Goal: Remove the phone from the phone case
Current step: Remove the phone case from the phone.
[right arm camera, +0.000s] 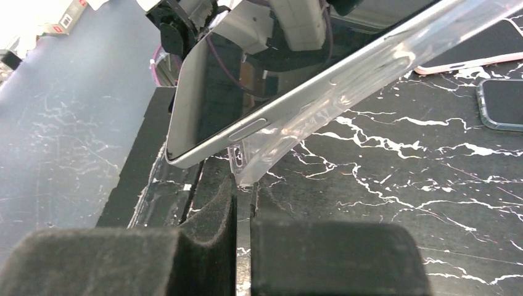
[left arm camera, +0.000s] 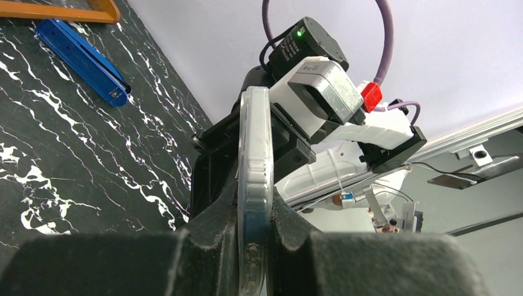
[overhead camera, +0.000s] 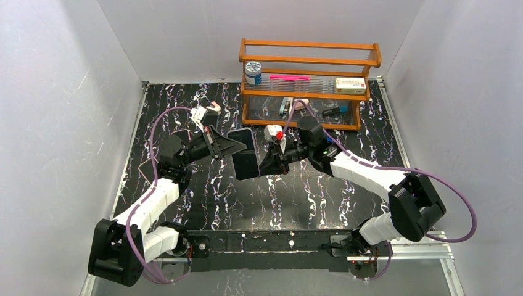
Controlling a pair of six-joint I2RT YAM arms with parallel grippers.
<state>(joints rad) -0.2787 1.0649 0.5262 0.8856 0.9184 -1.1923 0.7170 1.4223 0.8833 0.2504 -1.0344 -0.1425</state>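
Note:
The phone [overhead camera: 245,154], dark-screened with a silver edge, hangs above the middle of the table between both grippers. My left gripper [overhead camera: 233,147] is shut across its left end. In the left wrist view the fingers [left arm camera: 216,213] squeeze the phone edge-on [left arm camera: 255,148] inside the clear phone case. In the right wrist view the phone [right arm camera: 210,92] has lifted off the phone case [right arm camera: 351,77] at the near end, leaving a wedge gap. My right gripper [right arm camera: 243,191] is shut, pinching the freed case corner [right arm camera: 247,163] at its fingertips.
A wooden rack [overhead camera: 308,60] at the back holds a jar, a pink item and a box. Two other phone cases [right arm camera: 475,52] [right arm camera: 502,105] lie on the black marbled table [overhead camera: 321,197]. A blue flat object [left arm camera: 83,52] lies near the rack.

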